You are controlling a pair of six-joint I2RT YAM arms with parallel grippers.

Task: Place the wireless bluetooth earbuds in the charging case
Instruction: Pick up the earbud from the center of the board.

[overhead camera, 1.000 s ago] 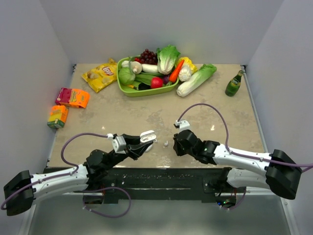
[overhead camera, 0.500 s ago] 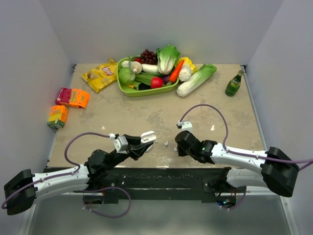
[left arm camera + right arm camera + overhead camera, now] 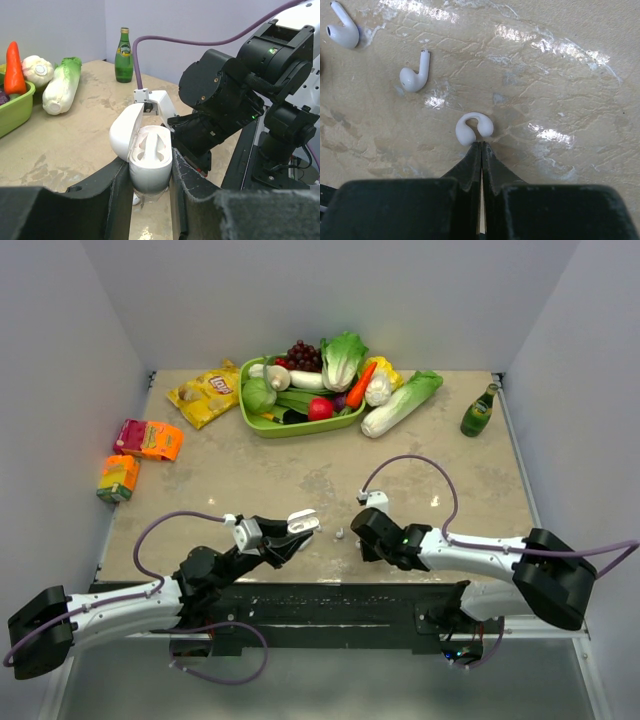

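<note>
The left gripper (image 3: 149, 172) is clamped on the base of a glossy white pebble-shaped plastic charging case (image 3: 150, 157), holding it upright well above the beige marbled table (image 3: 560, 90) with its hinged lid tipped open to the side. In the left wrist view a white stem-like form sits in the case's well; it looks like 1 earbud already seated, though I cannot be sure.

The right gripper (image 3: 481, 146) has its black fingers pressed together with nothing between them. Its tips meet at the near edge of a small curved white plastic earbud (image 3: 465, 127) lying flat on the table, touching it or just short of it. 2 more tiny white stemmed earbuds (image 3: 414, 77) (image 3: 344, 32) lie on the table beyond, apart from each other.

My reading: the task is early. The case is open and presented, at most 1 bud is in, and 3 on the table remain to be picked up and inserted.
</note>
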